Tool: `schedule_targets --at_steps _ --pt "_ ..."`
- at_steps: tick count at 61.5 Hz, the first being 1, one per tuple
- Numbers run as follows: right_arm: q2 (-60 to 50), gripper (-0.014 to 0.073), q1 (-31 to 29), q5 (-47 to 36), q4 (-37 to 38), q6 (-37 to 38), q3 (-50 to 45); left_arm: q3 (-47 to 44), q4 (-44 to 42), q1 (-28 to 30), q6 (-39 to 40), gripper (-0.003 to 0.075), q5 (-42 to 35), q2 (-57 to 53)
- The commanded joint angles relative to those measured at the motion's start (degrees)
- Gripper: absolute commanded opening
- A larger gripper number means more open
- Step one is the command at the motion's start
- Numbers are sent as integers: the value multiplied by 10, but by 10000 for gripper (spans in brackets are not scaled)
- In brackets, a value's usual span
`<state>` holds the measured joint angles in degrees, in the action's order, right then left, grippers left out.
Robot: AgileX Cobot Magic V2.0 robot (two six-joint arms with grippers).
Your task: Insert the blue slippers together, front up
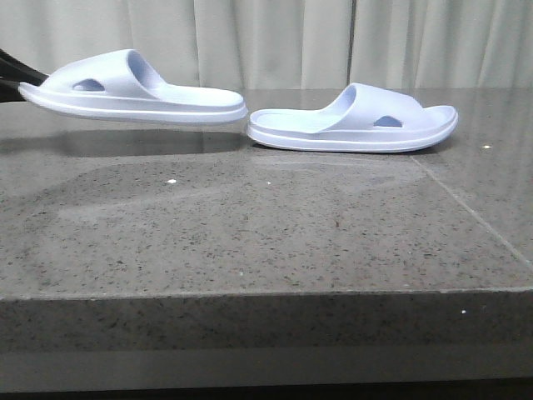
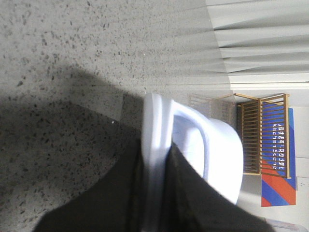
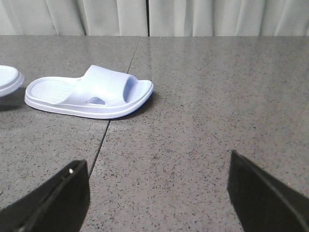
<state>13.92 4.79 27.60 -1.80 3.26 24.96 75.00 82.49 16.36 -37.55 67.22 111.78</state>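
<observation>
Left gripper (image 2: 157, 193) is clamped on the toe end of one blue slipper (image 1: 133, 87), holding it level above the stone table (image 1: 250, 242). Right gripper (image 3: 159, 193) hangs wide apart, holding nothing, well back from the other slipper (image 3: 91, 93), which lies flat on the table just beside the raised one's heel.

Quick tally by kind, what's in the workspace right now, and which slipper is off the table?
Blue slippers: 2, one lifted off the table and clamped in the left gripper, one lying on the table.
Grippers: 2, counting the right gripper, open and empty.
Total: 4
</observation>
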Motion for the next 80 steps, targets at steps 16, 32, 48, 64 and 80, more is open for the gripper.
schedule_targets --at_steps 16,32,48,64,80 --pt "41 604 -3 -49 -20 -2 24 12 47 2 5 -20 55 -23" --pt "247 604 -3 -60 -42 -2 91 12 47 2 5 -20 49 -23" --pt "464 604 -3 -111 -53 -2 213 12 47 2 5 -20 49 -23" --pt "634 604 -30 -147 -101 -2 341 12 47 2 5 -20 49 -23" --pt "768 519 -67 -58 -146 -13 483 12 47 2 5 -20 49 -23"
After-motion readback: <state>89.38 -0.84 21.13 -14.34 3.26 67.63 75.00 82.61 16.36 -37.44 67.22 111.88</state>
